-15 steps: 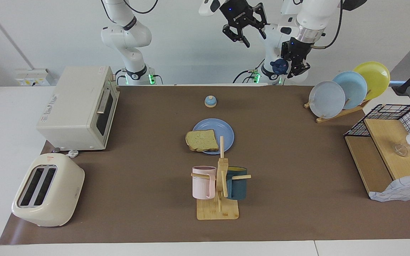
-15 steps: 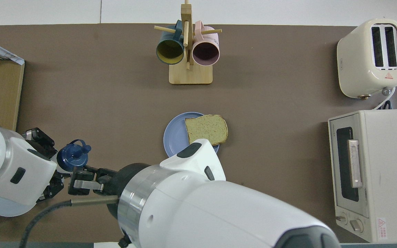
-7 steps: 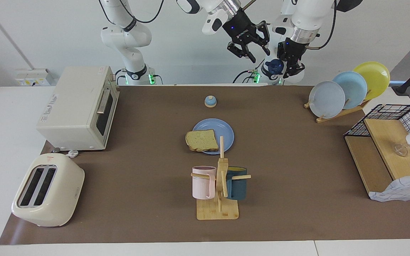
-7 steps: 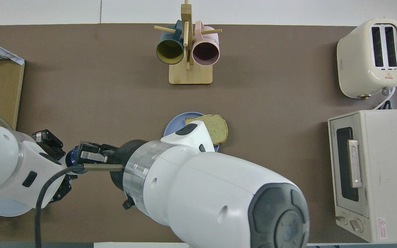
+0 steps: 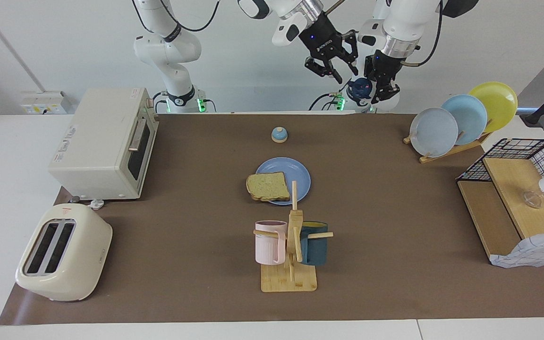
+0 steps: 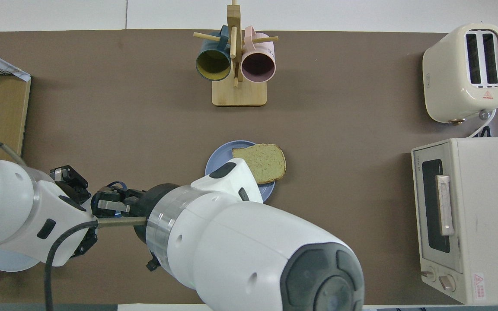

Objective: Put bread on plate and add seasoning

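Top centre of the facing view — left gripper (image 5: 379, 86) clamps the seasoning bottle (image 5: 360, 89); right gripper (image 5: 335, 69), fingers parted, empty, just beside its cap.

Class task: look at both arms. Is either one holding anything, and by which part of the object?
The left end effector holds the seasoning up in the air, gripped by its body below the navy cap. The right end effector, beside the cap, holds nothing.

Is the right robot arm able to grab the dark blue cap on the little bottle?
Probably yes. The left gripper holds the white seasoning bottle with the dark blue cap in the air, and the right gripper hangs just beside the cap with nothing between them.
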Controlling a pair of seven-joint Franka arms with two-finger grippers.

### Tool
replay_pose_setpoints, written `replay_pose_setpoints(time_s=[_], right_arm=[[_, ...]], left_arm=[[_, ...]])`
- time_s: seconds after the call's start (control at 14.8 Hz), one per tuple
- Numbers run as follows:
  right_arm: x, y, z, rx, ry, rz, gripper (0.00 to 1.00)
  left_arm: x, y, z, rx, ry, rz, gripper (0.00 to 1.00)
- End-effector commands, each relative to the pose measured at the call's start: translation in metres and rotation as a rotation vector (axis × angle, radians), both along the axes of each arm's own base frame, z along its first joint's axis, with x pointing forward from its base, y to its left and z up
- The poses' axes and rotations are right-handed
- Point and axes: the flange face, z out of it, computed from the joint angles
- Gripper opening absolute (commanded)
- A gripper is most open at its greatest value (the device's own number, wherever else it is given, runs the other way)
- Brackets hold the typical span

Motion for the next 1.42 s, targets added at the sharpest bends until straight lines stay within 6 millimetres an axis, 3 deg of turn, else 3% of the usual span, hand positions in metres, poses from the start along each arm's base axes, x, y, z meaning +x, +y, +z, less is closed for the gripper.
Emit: replay_pose_setpoints(time_s=[0.0, 0.34, 1.35], right_arm=[[0.0006, 0.0018, -0.0046, -0.006, -0.029, 0.014, 0.40], [0.0030, 0.0005, -0.0058, -0.005, -0.028, 0.012, 0.30], [0.0055, -0.0012, -0.0097, -0.010, -0.024, 0.009, 0.25]], left_arm=[[-0.0060, -0.0008, 0.0000, -0.014, -0.007, -0.002, 0.38], [-0.0065, -0.0010, -0.0003, -0.015, -0.003, 0.001, 0.38], [-0.0058, -0.0001, -0.0002, -0.031, 0.004, 0.014, 0.37]])
